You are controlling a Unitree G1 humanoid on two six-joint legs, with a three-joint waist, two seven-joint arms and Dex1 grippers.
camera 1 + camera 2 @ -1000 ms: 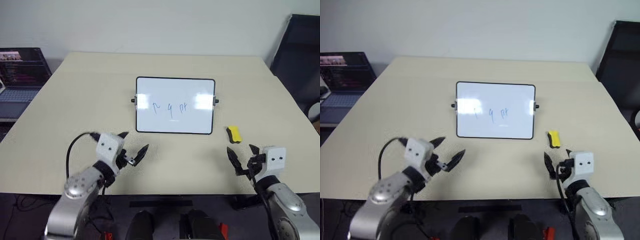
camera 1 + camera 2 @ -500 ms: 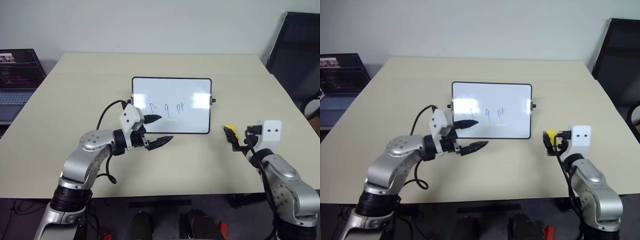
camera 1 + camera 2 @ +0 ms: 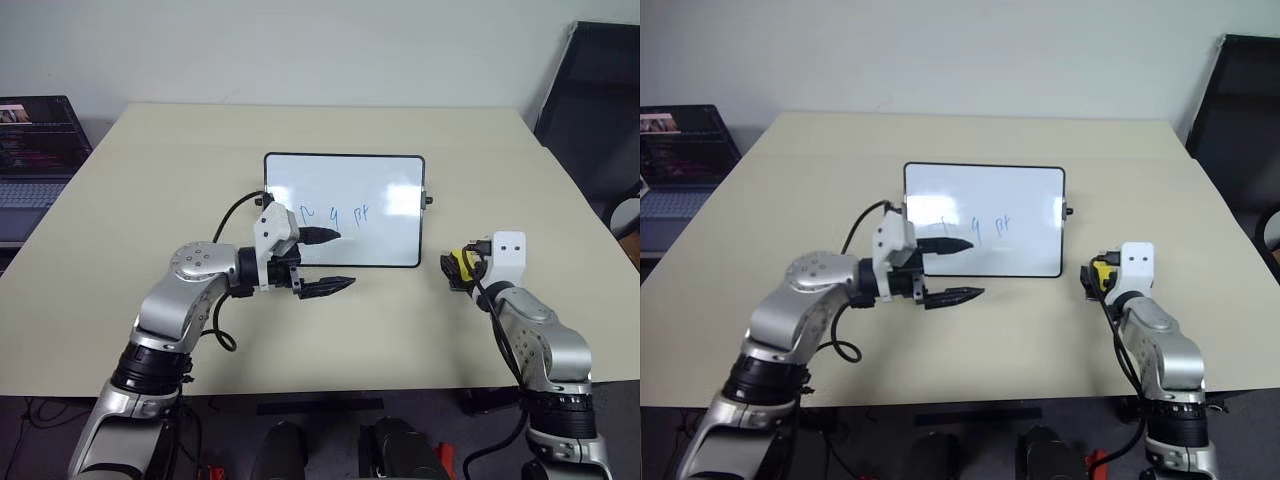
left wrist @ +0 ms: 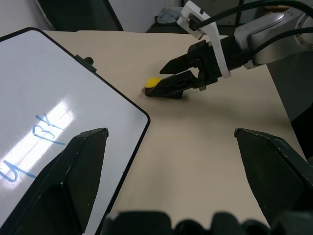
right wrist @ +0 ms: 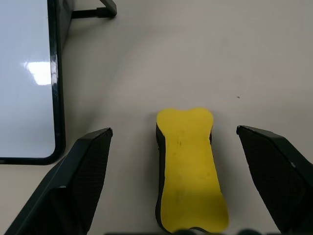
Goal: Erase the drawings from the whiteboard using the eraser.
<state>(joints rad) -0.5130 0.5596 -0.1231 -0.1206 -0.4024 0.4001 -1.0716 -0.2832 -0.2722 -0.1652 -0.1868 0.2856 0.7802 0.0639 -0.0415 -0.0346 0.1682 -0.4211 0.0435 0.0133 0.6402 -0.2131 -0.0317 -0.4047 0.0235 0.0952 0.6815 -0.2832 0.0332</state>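
right gripper (image 5: 161,186) is spread wide, one finger on each side of the eraser (image 5: 190,166), nothing pinched yet. the eraser lies flat on the table (image 5: 195,49) dead centre between those fingers, yellow face up, black base down, its long axis running straight along the gripper's line of reach. clear gaps on both sides, so no contact that i can see.

it's a small block with a waisted, dog-bone outline. i'd judge it light and fairly stiff, likely with a softer felt base, though the base is hardly visible so that's a guess. the narrow waist is the place to take it: the fingers close across the short width there and the flared ends keep it from sliding out lengthways. the yellow top looks smooth, so a firm squeeze on the side walls beats a light one.

the whiteboard (image 3: 343,210) lies off to the gripper's inner side, close but apart from the eraser, with the drawings (image 3: 335,214) unwiped, three blue scribbles in a row.

left gripper (image 3: 330,262) is also spread, empty, hanging over the board's near edge, one finger above the white surface beside the drawings, the other out past the frame. it looks placed to steady the board, which seems light and liable to skate under a wipe.
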